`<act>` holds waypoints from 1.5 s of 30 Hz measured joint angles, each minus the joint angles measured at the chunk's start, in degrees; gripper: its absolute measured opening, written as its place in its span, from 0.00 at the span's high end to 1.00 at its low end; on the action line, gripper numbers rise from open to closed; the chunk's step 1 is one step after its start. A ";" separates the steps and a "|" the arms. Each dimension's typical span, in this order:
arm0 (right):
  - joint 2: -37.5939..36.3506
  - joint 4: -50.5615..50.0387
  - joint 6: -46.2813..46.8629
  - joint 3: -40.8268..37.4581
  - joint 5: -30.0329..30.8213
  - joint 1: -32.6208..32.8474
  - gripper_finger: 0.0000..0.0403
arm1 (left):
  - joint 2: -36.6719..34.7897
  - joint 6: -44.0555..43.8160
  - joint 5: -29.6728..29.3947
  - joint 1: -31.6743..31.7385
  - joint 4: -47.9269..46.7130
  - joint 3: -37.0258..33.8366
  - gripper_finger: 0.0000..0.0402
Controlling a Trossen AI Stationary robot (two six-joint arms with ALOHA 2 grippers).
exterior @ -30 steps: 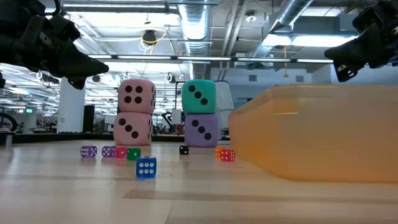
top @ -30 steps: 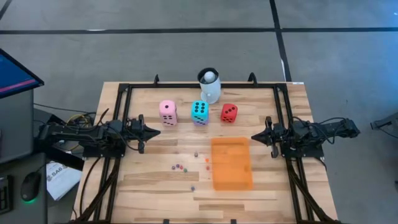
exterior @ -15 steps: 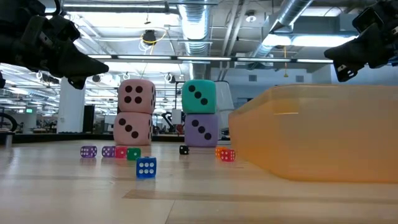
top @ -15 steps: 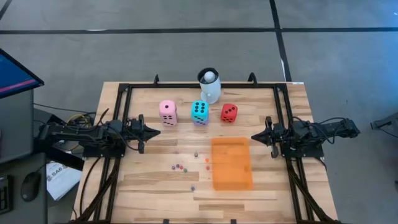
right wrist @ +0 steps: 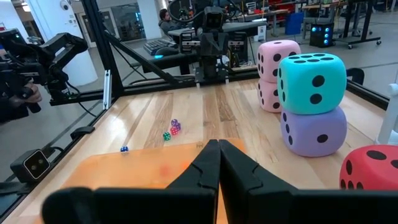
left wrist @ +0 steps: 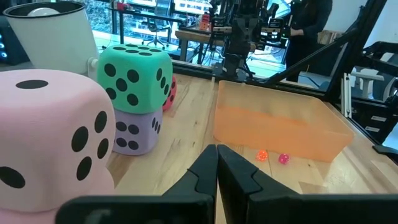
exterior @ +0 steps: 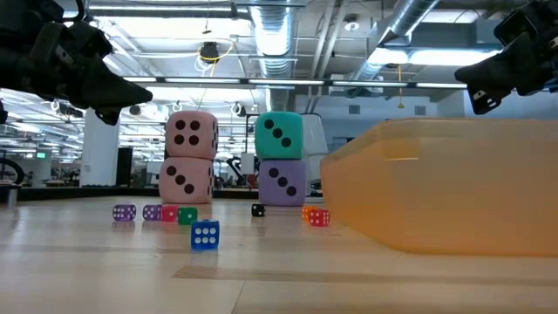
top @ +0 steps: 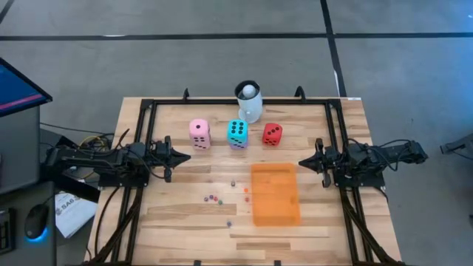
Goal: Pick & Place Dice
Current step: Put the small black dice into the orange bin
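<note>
1. Here, the biggest thing is the wooden bench (top: 185, 222), with a black frame around its edge.
2. The left arm lies along the left side of the bench. The left gripper (top: 186, 156) points toward the middle, its two fingers pressed together with nothing between them.
3. The right arm lies along the right side. The right gripper (top: 302, 162) points back at the left one, fingers pressed together too, pinching nothing. The two grippers are well apart.
4. An orange tray (top: 275, 193) with low see-through walls sits on the bench, nearer the right gripper.
5. A white mug (top: 250, 105) with a white ball (top: 250, 91) in it stands at the far edge of the bench.
6. Two pink dice (exterior: 189, 154) are stacked one on top of the other, close to the left gripper.
7. A teal die (exterior: 279, 136) sits on top of a purple die (exterior: 282, 183), just in front of the mug.
8. A red die (top: 272, 134) sits alone beside that stack, between the mug and the orange tray.
9. Tiny coloured dice (top: 214, 198) lie scattered on the bare wood beside the tray. One is a tiny blue die (exterior: 205, 235) with white dots.
</note>
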 joint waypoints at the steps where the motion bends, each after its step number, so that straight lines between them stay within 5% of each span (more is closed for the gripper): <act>1: 0.00 0.00 0.00 0.00 0.00 0.00 1.00 | -0.02 0.00 0.00 0.00 0.00 -0.02 1.00; 45: 0.00 -0.02 -0.48 0.00 0.00 -0.04 1.00 | -0.02 -0.22 0.00 0.00 1.74 -0.02 1.00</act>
